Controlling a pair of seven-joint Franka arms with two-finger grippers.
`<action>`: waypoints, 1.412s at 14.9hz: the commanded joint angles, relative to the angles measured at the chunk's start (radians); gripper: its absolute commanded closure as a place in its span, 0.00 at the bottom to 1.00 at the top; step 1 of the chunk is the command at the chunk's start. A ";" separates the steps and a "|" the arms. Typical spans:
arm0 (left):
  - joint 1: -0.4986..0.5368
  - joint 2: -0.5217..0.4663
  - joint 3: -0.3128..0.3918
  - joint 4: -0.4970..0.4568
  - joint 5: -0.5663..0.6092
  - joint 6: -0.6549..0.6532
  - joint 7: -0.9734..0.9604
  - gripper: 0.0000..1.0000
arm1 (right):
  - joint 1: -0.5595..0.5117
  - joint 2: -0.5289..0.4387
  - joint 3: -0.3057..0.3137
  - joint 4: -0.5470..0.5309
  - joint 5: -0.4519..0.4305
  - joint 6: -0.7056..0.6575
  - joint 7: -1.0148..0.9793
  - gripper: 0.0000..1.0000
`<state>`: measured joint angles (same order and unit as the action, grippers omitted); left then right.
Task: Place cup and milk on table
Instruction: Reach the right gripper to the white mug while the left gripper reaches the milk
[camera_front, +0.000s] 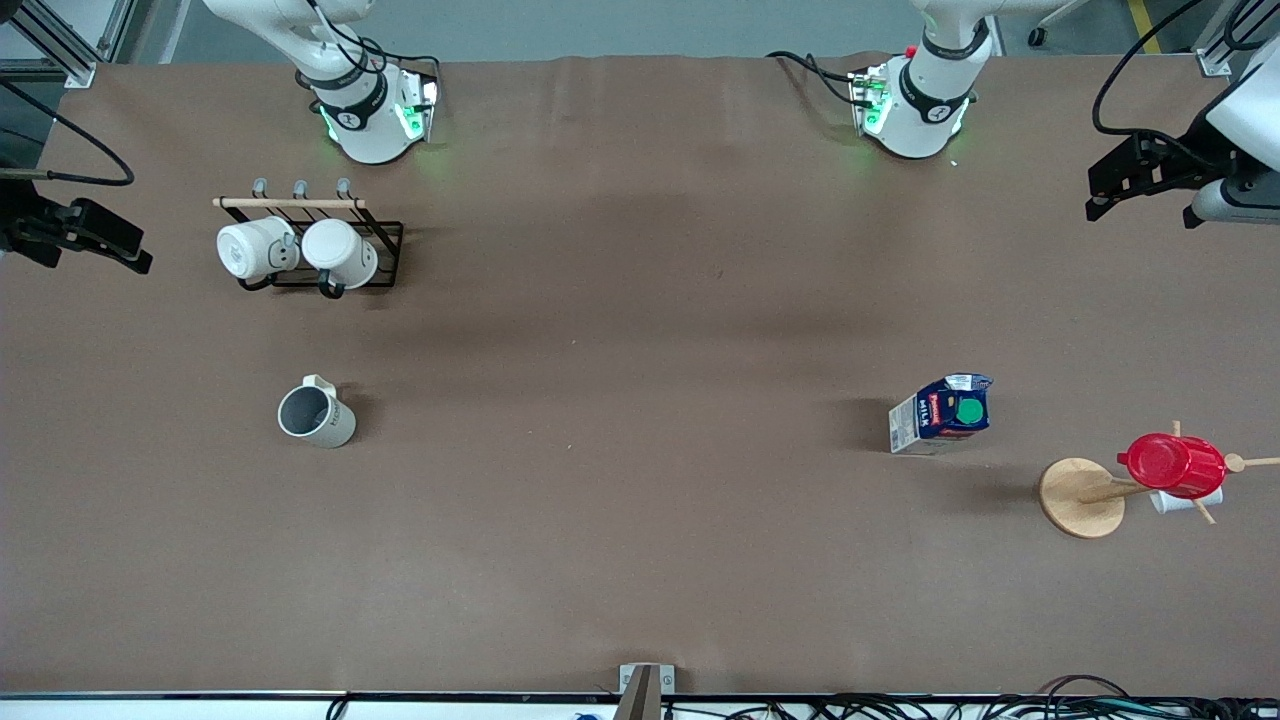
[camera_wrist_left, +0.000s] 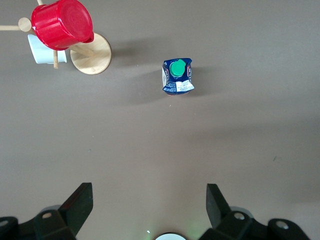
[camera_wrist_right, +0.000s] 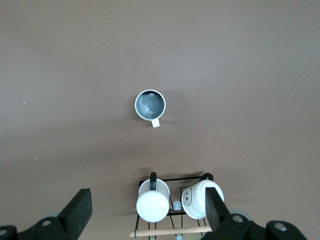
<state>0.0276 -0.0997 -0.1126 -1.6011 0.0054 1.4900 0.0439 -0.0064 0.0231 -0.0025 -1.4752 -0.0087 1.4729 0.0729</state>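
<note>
The cup (camera_front: 316, 413) stands upright on the brown table (camera_front: 640, 330) toward the right arm's end, its dark inside showing. It also shows in the right wrist view (camera_wrist_right: 149, 105). The milk (camera_front: 942, 413) stands upright on the table toward the left arm's end, green cap up, and shows in the left wrist view (camera_wrist_left: 177, 76). My left gripper (camera_front: 1105, 195) is open and empty, high over the left arm's end of the table; its own view (camera_wrist_left: 149, 200) shows it well apart from the milk. My right gripper (camera_front: 130, 250) is open and empty, high over the right arm's end (camera_wrist_right: 145, 205).
A black wire rack (camera_front: 385, 235) with two white mugs stands farther from the front camera than the cup, also in the right wrist view (camera_wrist_right: 172, 200). A wooden mug tree (camera_front: 1082, 497) holding a red cup (camera_front: 1172, 465) stands beside the milk, toward the table's end.
</note>
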 joint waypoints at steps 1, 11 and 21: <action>0.006 0.008 0.001 0.020 -0.048 0.003 0.019 0.00 | 0.006 -0.011 -0.010 -0.008 0.021 0.004 0.005 0.00; -0.011 0.230 -0.001 0.046 -0.044 0.144 -0.050 0.00 | 0.002 0.056 -0.013 -0.057 0.024 0.088 0.001 0.00; -0.044 0.348 -0.004 -0.244 -0.013 0.602 -0.170 0.00 | 0.002 0.179 -0.014 -0.552 0.003 0.797 -0.174 0.00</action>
<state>-0.0181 0.2486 -0.1155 -1.8055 -0.0241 2.0358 -0.1169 -0.0063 0.1980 -0.0121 -1.9374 -0.0024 2.1530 -0.0568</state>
